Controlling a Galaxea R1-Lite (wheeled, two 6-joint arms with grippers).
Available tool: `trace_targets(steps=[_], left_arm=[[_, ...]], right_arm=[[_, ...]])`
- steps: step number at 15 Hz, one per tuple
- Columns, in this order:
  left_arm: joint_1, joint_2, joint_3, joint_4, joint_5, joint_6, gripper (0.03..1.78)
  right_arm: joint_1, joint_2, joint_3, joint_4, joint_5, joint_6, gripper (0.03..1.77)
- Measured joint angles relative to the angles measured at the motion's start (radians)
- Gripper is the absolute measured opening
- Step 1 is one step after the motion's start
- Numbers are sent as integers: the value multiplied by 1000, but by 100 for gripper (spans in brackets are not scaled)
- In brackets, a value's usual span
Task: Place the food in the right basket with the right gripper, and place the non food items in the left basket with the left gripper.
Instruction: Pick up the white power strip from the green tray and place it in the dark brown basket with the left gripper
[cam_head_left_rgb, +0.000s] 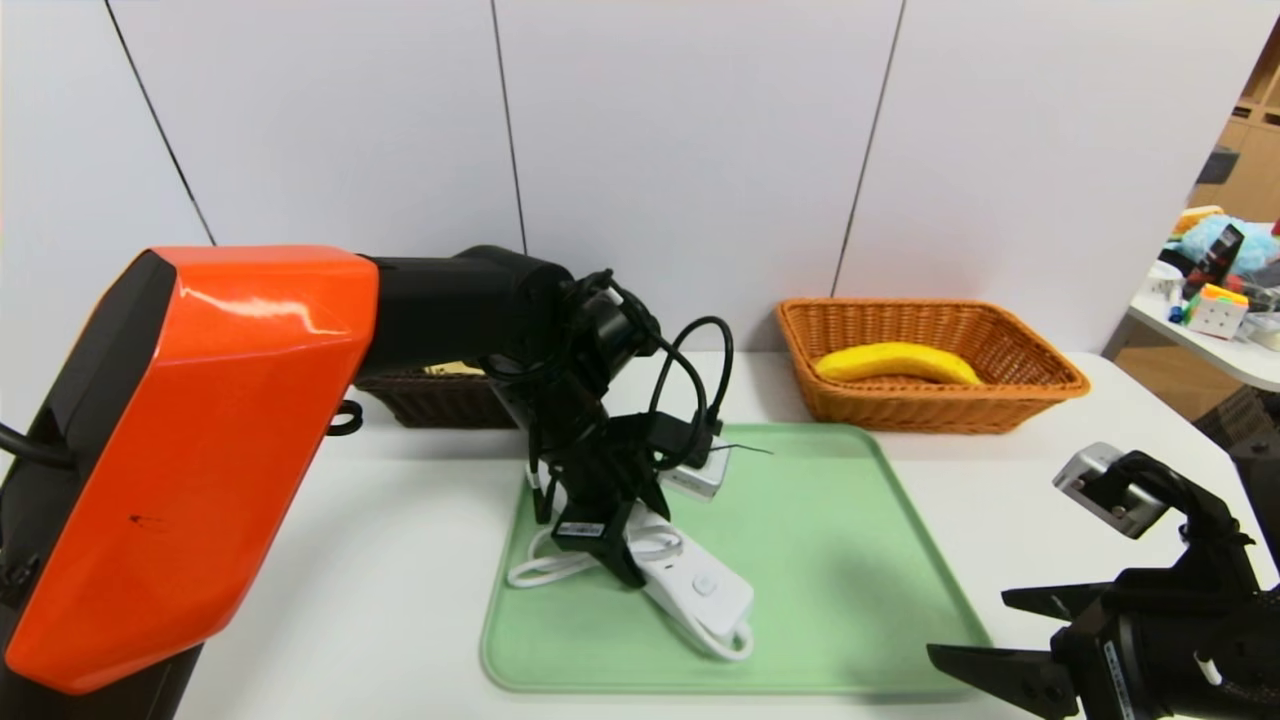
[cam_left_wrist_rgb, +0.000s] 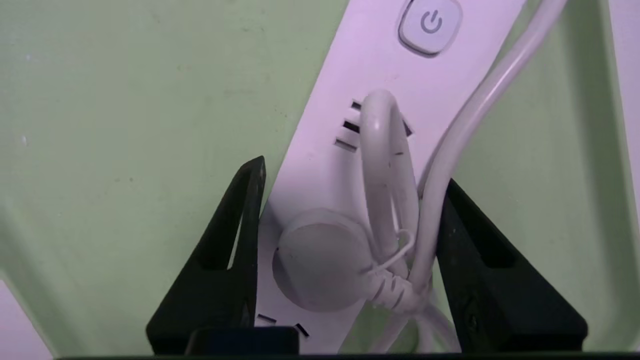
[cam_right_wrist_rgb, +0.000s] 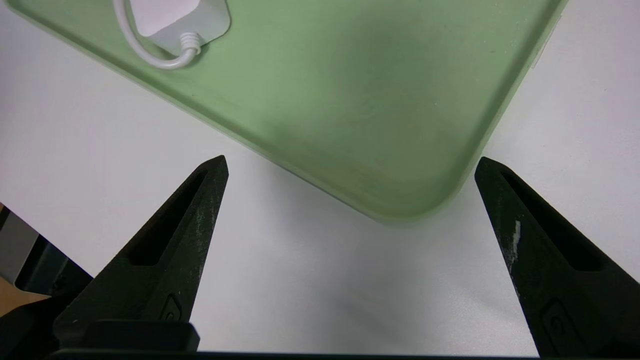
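Banana (cam_head_left_rgb: 897, 362) lies inside the orange-tan basket (cam_head_left_rgb: 1040, 357), which stands at the back right of the white table (cam_head_left_rgb: 380, 560). The dark brown basket (cam_head_left_rgb: 432, 400) stands at the back left of the table, mostly hidden behind the left arm; a sliver of something yellow shows over its rim, too little to tell what it is.

The white power strip (cam_head_left_rgb: 700, 590) lies slantwise on the left half of the green tray (cam_head_left_rgb: 850, 560), which sits in the middle of the table. Its cord (cam_head_left_rgb: 545, 568) loops out onto the tray beside it. The left gripper (cam_head_left_rgb: 600, 545) points steeply down onto the strip. The head view hides the spot behind the gripper body. The left wrist view shows it plainly: the two black fingers (cam_left_wrist_rgb: 220, 265) stand on either side of the strip (cam_left_wrist_rgb: 350, 100), one near its edge, the other near the cord (cam_left_wrist_rgb: 450, 165) that runs along the far edge, so the gripper straddles strip and cord together, still part open. That view also shows the round plug (cam_left_wrist_rgb: 320, 260) resting on the strip's face and the power button (cam_left_wrist_rgb: 430, 24) further along.

The right gripper (cam_head_left_rgb: 985, 630) hovers over the table's front right corner, jaws wide apart and holding nothing. Its wrist view shows bare table between the fingers (cam_right_wrist_rgb: 165, 265), the tray's near corner (cam_right_wrist_rgb: 415, 200), and one end of the strip (cam_right_wrist_rgb: 175, 20).
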Motion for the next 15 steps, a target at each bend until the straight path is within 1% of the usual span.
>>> trace_targets(steps=[4,7,9,15], left_arm=[[0,0,0,0,1,-1,95],[2,-3,1,0,1,-20,94],[4,-3,1,-1,1,-24,94],[8,-12,1,-3,1,-33,92]], right_arm=[[0,0,0,0,0,0,170],[-1,1,1,0,2,0,170],[-1,4,1,-1,12,1,170],[0,9,1,0,14,1,170]])
